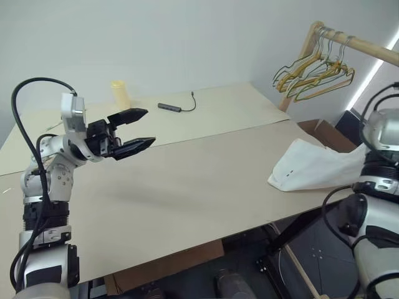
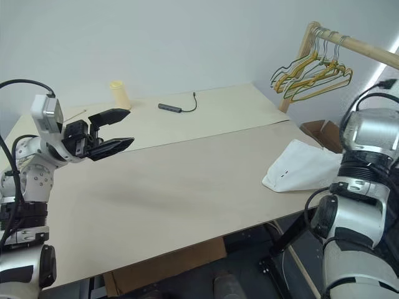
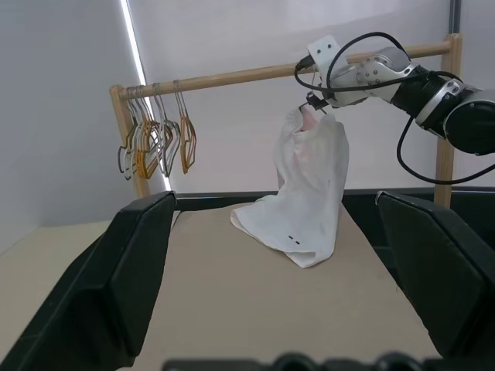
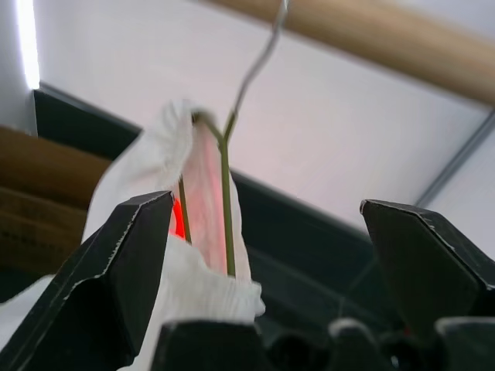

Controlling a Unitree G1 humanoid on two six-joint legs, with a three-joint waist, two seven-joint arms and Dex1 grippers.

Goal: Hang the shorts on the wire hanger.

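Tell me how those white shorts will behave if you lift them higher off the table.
Probably floppy: the shorts droop from the hanger and their lower end crumples on the table. Likely light, since a thin wire carries them. They may slip along it, being only draped.

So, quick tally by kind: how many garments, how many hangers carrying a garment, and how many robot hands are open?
Garments, the shorts: 1
Hangers carrying a garment, the wire hanger: 1
Open hands, left hand and right hand: 2
Total: 4
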